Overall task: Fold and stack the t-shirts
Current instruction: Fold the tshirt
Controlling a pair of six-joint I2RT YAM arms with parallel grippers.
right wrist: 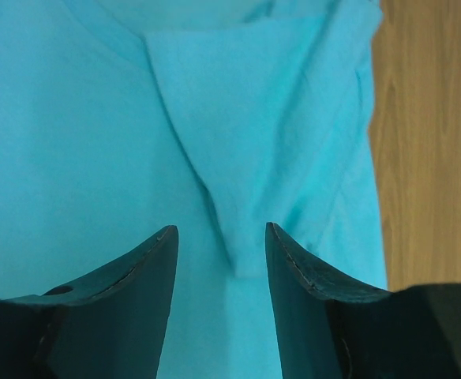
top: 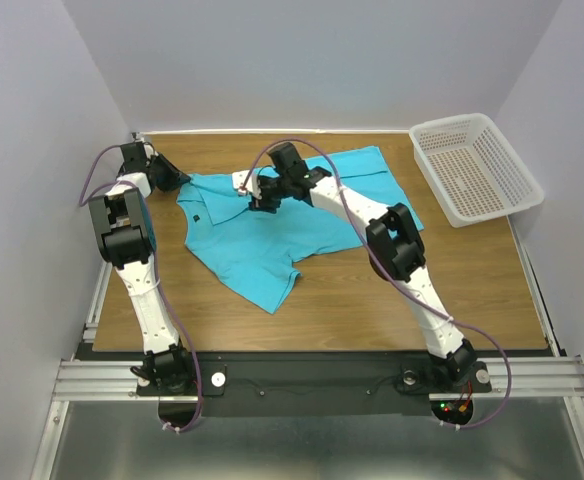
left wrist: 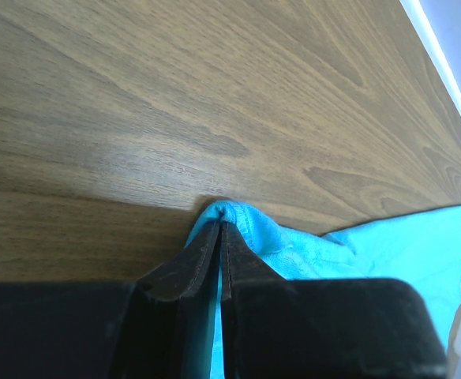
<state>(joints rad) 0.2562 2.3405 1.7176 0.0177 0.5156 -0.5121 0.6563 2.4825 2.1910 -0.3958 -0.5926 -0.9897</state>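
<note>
Left claw (left wrist: pixel 219 227) pinching t-shirt (top: pixel 257 255) edge at 10 o'clock, likely anchoring cloth flat. Right claw (right wrist: pixel 221 237) spread over folded flap, 11 o'clock, holding nothing.

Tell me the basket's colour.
The basket is white; the top external view shows it best.

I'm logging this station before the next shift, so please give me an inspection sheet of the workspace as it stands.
Surface: wooden table, no stains seen.
Job's things: one turquoise t-shirt, lying rumpled, one side turned over itself.
Clutter: white basket at the far right corner, nothing in it.
Grippers: left pincer shut on a t-shirt edge; right pincer open, a fabric fold between its jaws.
Cables: purple cables loop along both arms.
Surroundings: pale walls on three sides; metal rails at the near edge.
</note>
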